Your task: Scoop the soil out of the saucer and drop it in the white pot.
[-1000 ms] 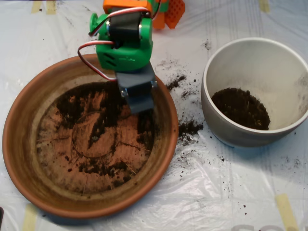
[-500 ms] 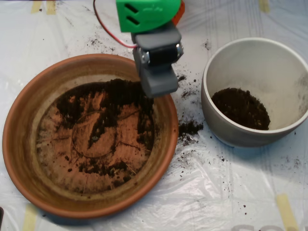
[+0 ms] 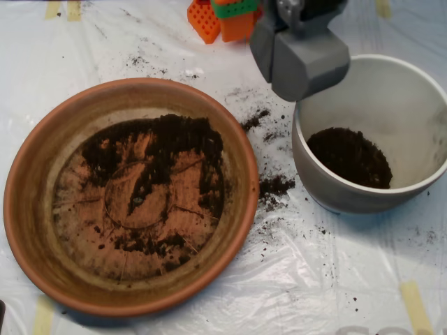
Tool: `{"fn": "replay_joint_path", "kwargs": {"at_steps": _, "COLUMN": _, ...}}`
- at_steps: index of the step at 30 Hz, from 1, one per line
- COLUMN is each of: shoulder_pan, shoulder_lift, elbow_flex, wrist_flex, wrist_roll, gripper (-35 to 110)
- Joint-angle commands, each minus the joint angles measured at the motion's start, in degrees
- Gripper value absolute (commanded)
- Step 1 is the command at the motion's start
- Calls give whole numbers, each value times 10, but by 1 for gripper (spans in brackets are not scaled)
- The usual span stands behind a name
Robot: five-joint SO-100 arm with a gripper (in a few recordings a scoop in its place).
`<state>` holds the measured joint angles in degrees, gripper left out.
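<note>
claw [image 3: 299, 59] hangs over the upper-left rim of the white pot [image 3: 328, 188], near the desk's far edge. i read that as the carry leg of a scoop cycle, still moving above the rim so the load falls inside, not on the plastic. shells look closed from above, no gap between the two grey halves; whether there's soil in them i can't see, so treat it as closed and probably loaded.

soil [image 3: 171, 136] sits mostly in the saucer [image 3: 42, 160], which takes up the desk's left half. thickest band runs along the far and right side of its flat bottom, thinner crumbs toward the near side, centre scraped down to bare terracotta. a smaller heap already lies in the bottom of the white pot, on the desk's right side.

spilled crumbs [image 3: 274, 185] lie on the plastic sheet [image 3: 314, 279] in the gap between saucer and pot, plus a scatter further back. that's the transfer path, so it's likely drop-off from the shells.

judgement: a fair share remains. next move needs the claw further over the pot's middle before it opens; release right at the rim risks more spill.

orange parts [image 3: 223, 19] sit at the far edge behind the claw.
</note>
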<state>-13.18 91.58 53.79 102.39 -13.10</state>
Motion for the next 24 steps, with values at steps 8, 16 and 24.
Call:
{"fn": "replay_joint_path", "kwargs": {"at_steps": 8, "shoulder_pan": -101, "shoulder_lift": -62, "elbow_flex": -12, "wrist_flex": -29, "wrist_roll": -18, "gripper": -1}}
{"fn": "replay_joint_path", "kwargs": {"at_steps": 16, "shoulder_pan": -138, "shoulder_lift": -47, "elbow_flex": 29, "wrist_flex": -31, "wrist_roll": -40, "gripper": -1}}
{"fn": "replay_joint_path", "kwargs": {"at_steps": 24, "shoulder_pan": -135, "shoulder_lift": -64, "elbow_flex": 24, "wrist_flex": -30, "wrist_roll": -43, "gripper": -1}}
